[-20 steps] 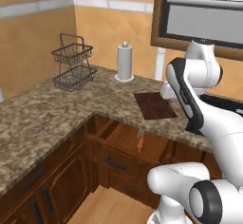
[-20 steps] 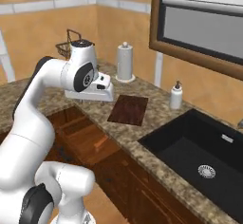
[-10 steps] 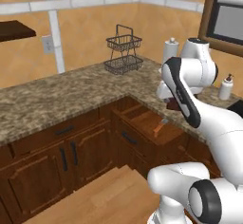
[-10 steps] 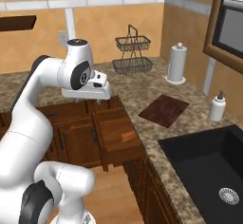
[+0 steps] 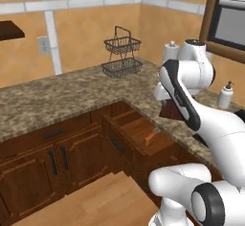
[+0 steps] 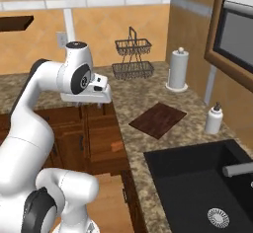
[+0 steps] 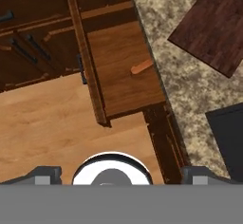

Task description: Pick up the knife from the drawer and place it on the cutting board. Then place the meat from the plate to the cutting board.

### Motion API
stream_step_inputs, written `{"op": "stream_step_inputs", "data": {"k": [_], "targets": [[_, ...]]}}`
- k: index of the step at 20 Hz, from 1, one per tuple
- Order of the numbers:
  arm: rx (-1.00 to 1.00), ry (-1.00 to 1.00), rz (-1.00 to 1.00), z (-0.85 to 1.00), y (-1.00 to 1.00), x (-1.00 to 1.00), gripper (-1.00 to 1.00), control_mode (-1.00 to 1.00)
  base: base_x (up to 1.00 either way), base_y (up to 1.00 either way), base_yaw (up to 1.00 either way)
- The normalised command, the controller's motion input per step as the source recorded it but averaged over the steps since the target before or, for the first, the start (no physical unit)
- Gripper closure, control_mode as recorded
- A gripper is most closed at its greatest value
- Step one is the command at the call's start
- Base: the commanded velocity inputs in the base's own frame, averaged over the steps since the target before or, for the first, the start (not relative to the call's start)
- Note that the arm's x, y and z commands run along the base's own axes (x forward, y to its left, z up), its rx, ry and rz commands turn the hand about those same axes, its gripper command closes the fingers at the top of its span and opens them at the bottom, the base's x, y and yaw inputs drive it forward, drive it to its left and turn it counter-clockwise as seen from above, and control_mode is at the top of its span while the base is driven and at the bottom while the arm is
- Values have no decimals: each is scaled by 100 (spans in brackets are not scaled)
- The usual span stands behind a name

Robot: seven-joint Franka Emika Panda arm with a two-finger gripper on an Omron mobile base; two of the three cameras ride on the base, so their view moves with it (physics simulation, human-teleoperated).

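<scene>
**Operator:** Below the counter corner, I see the drawer [image 5: 139,133] pulled out, and the knife [image 5: 150,137] lies inside on its wooden floor, orange handle showing. From the hand view the same knife [image 7: 141,67] sits near the drawer's counter-side wall, tilted across the grain.

**Second:** Where is the gripper?

**Operator:** In the right base view the gripper [image 6: 101,105] hangs above the open drawer [image 6: 106,143], well apart from the knife [image 6: 117,146]. The fingertips barely show at the bottom corners of the hand view, so I cannot tell how far the jaws stand apart. Nothing is between them that I can see.

**Second:** And the cutting board?

**Operator:** The cutting board [image 6: 158,119] lies flat on the granite counter [image 6: 138,98], between the drawer and the soap bottle [image 6: 214,119]. In the hand view I see a corner of it [image 7: 213,28], bare. Behind it stand a paper towel roll [image 6: 177,69] and a two-tier wire basket [image 6: 132,58]. The black sink [image 6: 202,182] is just beside the board.
</scene>
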Motion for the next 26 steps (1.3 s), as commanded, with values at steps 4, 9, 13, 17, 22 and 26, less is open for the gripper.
{"op": "stream_step_inputs", "data": {"k": [4,9,13,17,22,26], "targets": [[0,0,0,0,0,0,-100,100,4,-43,44],[0,0,0,0,0,0,-100,100,0,-29,24],[0,0,0,0,3,0,-100,-100,0,0,0],[-1,10,0,-39,37,12,-100,-100,0,0,0],[-3,27,0,-100,59,53,-100,-100,0,0,0],[-5,23,0,-100,58,71,-100,-100,0,0,0]]}}
